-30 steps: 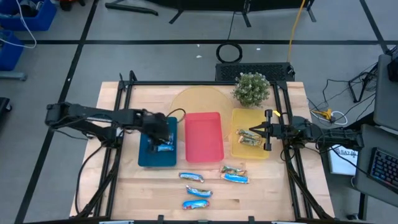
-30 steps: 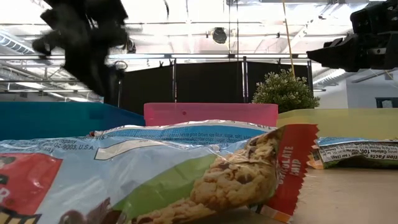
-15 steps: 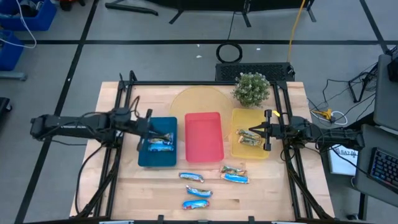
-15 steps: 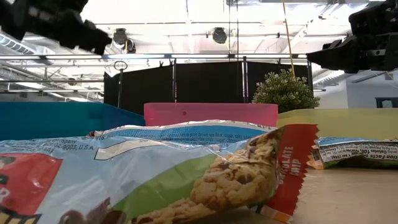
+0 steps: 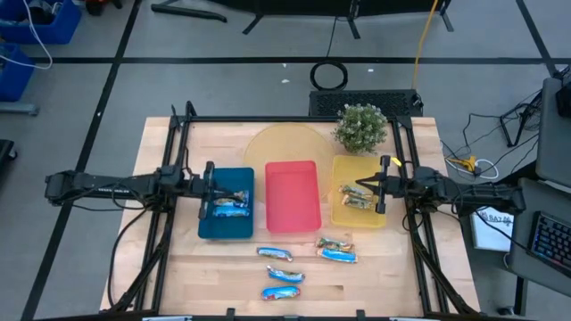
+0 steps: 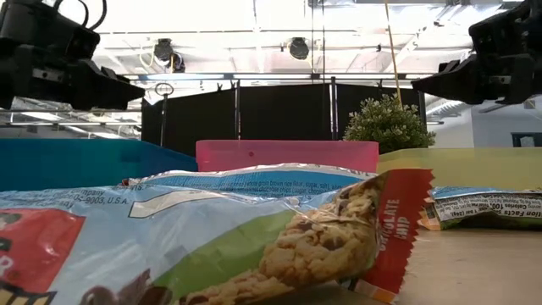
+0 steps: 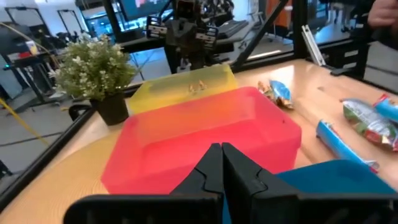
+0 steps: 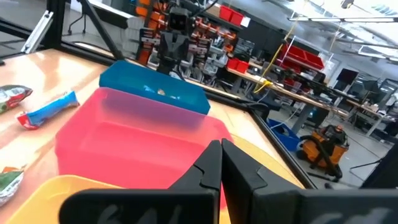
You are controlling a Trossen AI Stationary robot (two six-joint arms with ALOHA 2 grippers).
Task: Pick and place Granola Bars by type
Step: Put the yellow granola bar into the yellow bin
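Bright, even overhead light from ceiling fixtures (image 6: pixel 298 47) glares white in the low view; the nearest granola bar wrapper (image 6: pixel 212 237) looms blurred, and shadows on the table (image 5: pixel 375 267) stay faint

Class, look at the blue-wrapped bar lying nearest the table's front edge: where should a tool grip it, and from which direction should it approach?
Grip the blue-wrapped bar across its narrow middle, coming straight down from above. It lies flat on the table, long axis running left to right, with bare wood around it, so fingers probably fit best on either long side.
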